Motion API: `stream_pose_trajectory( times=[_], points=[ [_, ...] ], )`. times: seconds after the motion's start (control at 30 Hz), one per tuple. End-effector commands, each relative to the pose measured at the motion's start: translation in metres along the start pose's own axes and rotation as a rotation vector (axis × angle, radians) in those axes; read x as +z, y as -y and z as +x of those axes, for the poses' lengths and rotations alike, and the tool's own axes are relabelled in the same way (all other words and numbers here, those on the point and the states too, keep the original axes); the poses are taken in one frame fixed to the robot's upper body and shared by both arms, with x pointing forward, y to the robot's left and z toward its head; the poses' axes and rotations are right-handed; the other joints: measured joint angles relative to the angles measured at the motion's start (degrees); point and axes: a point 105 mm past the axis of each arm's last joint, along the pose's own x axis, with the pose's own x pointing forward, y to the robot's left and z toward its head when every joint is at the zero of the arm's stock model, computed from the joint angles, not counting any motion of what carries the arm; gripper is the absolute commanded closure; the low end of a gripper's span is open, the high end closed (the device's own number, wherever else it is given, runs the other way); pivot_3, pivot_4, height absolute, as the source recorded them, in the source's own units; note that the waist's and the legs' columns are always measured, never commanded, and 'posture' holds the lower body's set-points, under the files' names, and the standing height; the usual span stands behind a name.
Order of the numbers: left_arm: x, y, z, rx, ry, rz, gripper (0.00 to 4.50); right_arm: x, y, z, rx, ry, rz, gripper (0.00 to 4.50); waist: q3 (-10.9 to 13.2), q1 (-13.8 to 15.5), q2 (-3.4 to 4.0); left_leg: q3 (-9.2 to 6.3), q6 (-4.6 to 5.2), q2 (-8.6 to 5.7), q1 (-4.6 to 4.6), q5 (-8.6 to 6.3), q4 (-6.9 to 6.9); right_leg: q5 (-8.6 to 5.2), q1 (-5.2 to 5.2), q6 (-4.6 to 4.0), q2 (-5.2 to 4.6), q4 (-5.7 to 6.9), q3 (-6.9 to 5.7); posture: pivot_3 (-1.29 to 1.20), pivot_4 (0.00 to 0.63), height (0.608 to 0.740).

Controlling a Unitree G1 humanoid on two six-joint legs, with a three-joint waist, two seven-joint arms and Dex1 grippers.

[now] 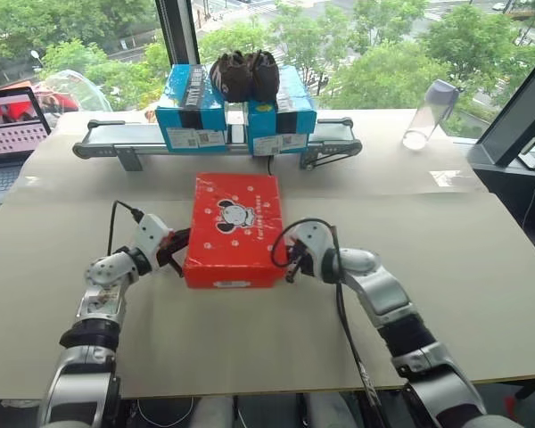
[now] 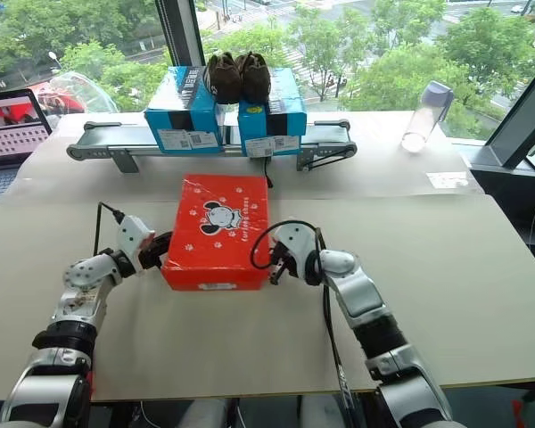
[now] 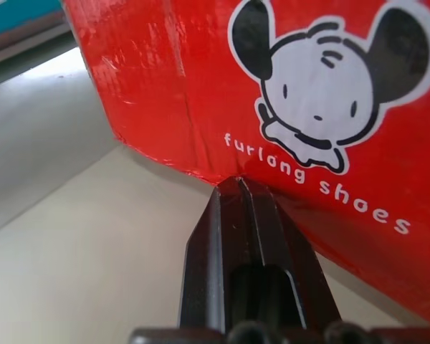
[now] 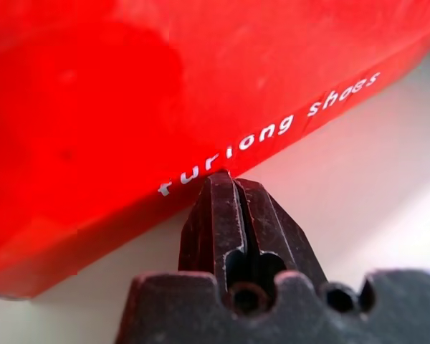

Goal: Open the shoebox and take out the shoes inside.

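The red shoebox (image 1: 234, 227) lies flat and closed in the middle of the table, its lid showing a black-and-white cartoon mouse and white paw prints. My left gripper (image 1: 180, 252) is shut, with its tips against the box's left side near the front corner. In the left wrist view the shut fingers (image 3: 236, 236) meet the box's lower edge (image 3: 193, 115). My right gripper (image 1: 290, 263) is shut too, its tips at the box's right side. In the right wrist view its fingers (image 4: 226, 215) touch the red wall (image 4: 129, 107). The shoes are visible.
Behind the shoebox a grey conveyor rack (image 1: 116, 140) carries two blue boxes (image 1: 193, 109) with dark brown fuzzy shoes (image 1: 243, 75) on top. A clear bottle (image 1: 430, 113) stands at the back right, and a laptop (image 1: 11, 134) sits at the far left.
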Motion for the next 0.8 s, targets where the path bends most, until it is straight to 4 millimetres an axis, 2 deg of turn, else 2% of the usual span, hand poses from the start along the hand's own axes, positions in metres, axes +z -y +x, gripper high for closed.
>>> stream_pose_trajectory(
  times=[0.03,0.17,0.3,0.4,0.53,0.63,0.7,0.8],
  points=[
    [0.025,0.056,0.018,-0.201,0.059,-0.016,4.50,0.027,-0.033,-0.023,0.136,0.067,0.001,4.45,0.00,-0.01,0.00,0.00,0.00,0.01,0.02,0.00,0.01,-0.07,0.03,0.12,0.00,-0.02,0.00,0.00,0.150,0.740],
    [0.026,0.077,0.008,-0.218,0.029,-0.090,4.50,0.017,-0.038,-0.053,0.123,-0.004,0.048,4.45,0.01,-0.18,-0.02,0.00,0.00,0.03,0.08,0.00,0.03,-0.08,0.11,0.14,0.01,-0.06,0.00,0.00,0.150,0.740],
    [0.013,0.082,-0.007,-0.152,-0.035,-0.247,4.50,0.013,-0.032,-0.078,0.070,-0.029,0.107,4.45,0.02,-0.47,-0.03,0.01,0.00,0.10,0.13,-0.01,0.04,-0.10,0.15,0.14,0.06,-0.10,0.01,0.00,0.150,0.740],
    [0.007,0.080,-0.017,-0.131,-0.078,-0.259,4.50,0.006,-0.022,-0.086,0.016,-0.044,0.136,4.45,0.01,-0.43,-0.03,0.02,0.00,0.15,0.19,-0.01,0.04,-0.11,0.22,0.13,0.10,-0.14,0.00,0.00,0.150,0.740],
    [-0.002,0.029,-0.041,-0.023,-0.155,-0.208,4.50,-0.016,0.004,-0.099,-0.079,-0.115,0.133,4.45,0.02,-0.27,-0.03,0.02,0.00,0.15,0.22,-0.01,0.04,-0.12,0.31,0.13,0.10,-0.26,-0.04,0.00,0.150,0.740],
    [0.009,-0.018,-0.055,0.088,-0.143,-0.158,4.50,-0.031,0.027,-0.112,-0.145,-0.178,0.101,4.45,0.03,-0.13,-0.04,0.02,0.00,0.17,0.21,-0.01,0.04,-0.12,0.29,0.11,0.13,-0.25,-0.08,0.00,0.150,0.740],
    [0.018,-0.031,-0.059,0.106,-0.132,-0.137,4.50,-0.036,0.034,-0.118,-0.160,-0.200,0.082,4.45,0.03,-0.12,-0.04,0.02,0.00,0.15,0.19,-0.01,0.04,-0.12,0.29,0.11,0.11,-0.27,-0.08,0.00,0.150,0.740],
    [0.042,-0.041,-0.061,0.066,-0.091,-0.078,4.50,-0.040,0.051,-0.133,-0.188,-0.235,0.049,4.45,0.03,-0.11,-0.04,0.03,0.00,0.09,0.11,-0.01,0.02,-0.13,0.30,0.15,0.03,-0.39,-0.07,0.00,0.150,0.740]
  ],
)
